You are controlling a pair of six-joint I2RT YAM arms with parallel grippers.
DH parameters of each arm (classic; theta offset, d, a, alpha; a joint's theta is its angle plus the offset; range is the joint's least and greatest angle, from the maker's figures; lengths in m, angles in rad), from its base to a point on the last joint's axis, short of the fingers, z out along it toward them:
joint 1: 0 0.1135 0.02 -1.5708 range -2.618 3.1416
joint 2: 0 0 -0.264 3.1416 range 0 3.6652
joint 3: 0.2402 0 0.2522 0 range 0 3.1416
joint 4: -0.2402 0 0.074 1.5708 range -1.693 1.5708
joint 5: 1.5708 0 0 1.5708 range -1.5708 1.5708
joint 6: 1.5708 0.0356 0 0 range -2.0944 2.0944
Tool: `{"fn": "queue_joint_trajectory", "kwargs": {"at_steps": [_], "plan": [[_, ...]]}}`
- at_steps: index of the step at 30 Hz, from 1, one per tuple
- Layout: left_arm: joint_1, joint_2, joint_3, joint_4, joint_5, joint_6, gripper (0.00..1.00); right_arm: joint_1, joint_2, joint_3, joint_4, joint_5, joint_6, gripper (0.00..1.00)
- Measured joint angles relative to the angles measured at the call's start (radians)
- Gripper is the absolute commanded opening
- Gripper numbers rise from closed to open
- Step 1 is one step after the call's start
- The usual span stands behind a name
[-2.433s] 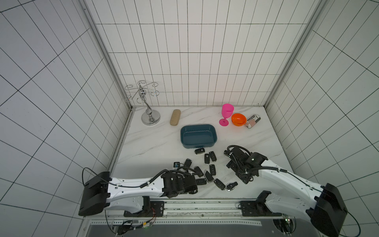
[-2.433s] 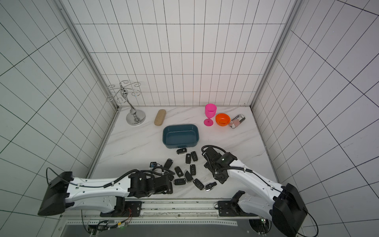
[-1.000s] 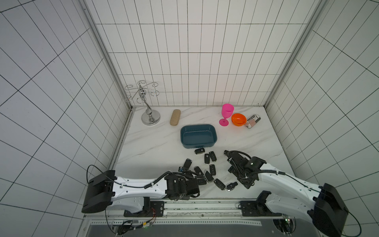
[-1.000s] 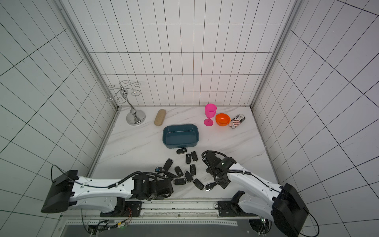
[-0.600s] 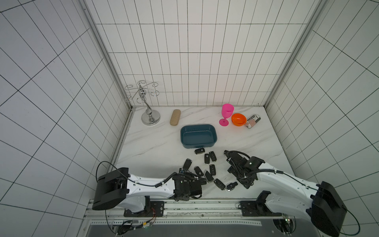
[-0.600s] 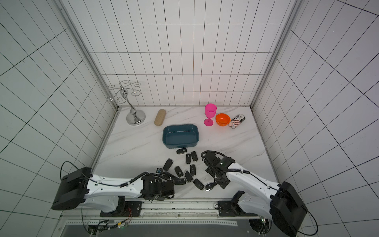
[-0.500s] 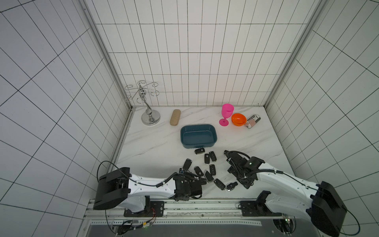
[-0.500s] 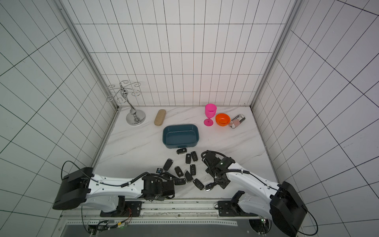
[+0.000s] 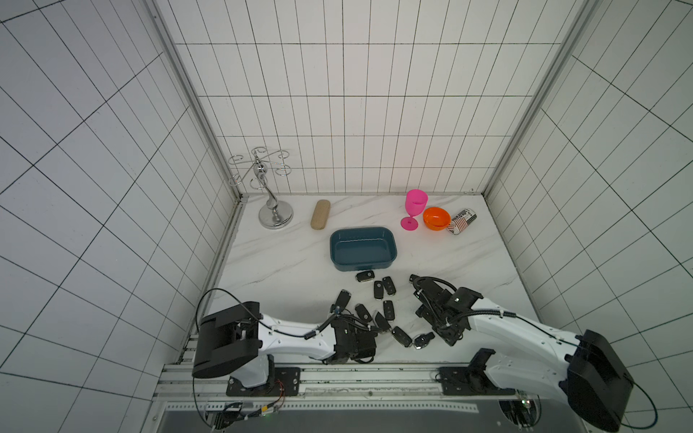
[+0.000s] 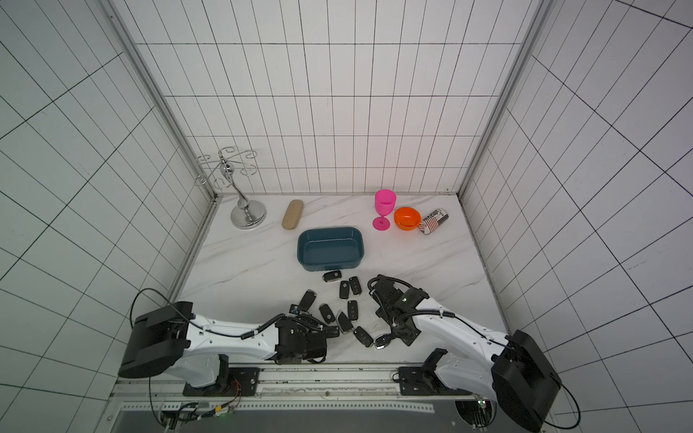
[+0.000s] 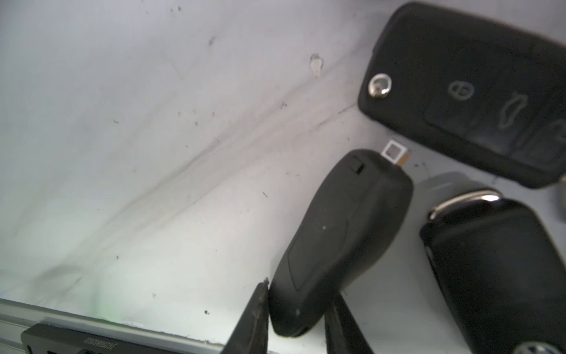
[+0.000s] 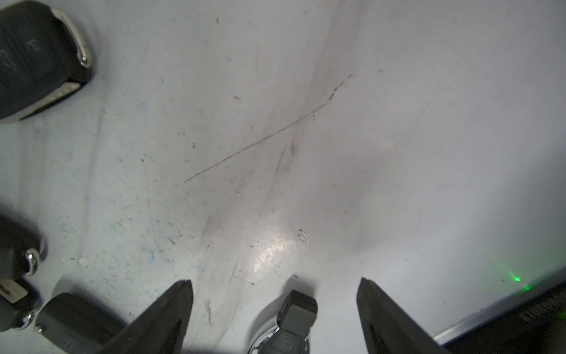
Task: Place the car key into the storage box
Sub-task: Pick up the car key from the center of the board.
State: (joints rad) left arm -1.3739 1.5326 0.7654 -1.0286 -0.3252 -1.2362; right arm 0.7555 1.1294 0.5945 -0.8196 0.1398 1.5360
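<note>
We are reading very little here. In the left wrist view, the black plastic flip-key fob (image 11: 465,89) is showing moulded button symbols: a padlock outline and a car outline with its boot raised. A dark bar (image 11: 76,344) beside the bench edge is carrying a row of pale characters, upside down, with a run of zeros; the rest is escaping us. In the right wrist view, the black and chrome key (image 12: 291,334) is bearing small blurred characters. In both top views the striped can (image 9: 462,221) (image 10: 433,222) is showing lettering too small to read.
</note>
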Motion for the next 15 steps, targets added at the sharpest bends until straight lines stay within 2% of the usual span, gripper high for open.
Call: {"fn": "queue_joint_trajectory", "kwargs": {"at_steps": [4, 8, 15], "plan": [[0.0, 0.03, 0.016, -0.006, -0.024, 0.016, 0.16, 0.0, 0.0, -0.005, 0.001, 0.0, 0.0, 0.88], [0.0, 0.04, 0.019, -0.011, -0.047, 0.029, 0.01, 0.0, 0.0, -0.005, 0.002, 0.0, -0.001, 0.88], [-0.035, 0.003, 0.039, -0.058, -0.08, 0.01, 0.0, 0.0, 0.0, -0.005, 0.003, 0.0, -0.005, 0.88]]}}
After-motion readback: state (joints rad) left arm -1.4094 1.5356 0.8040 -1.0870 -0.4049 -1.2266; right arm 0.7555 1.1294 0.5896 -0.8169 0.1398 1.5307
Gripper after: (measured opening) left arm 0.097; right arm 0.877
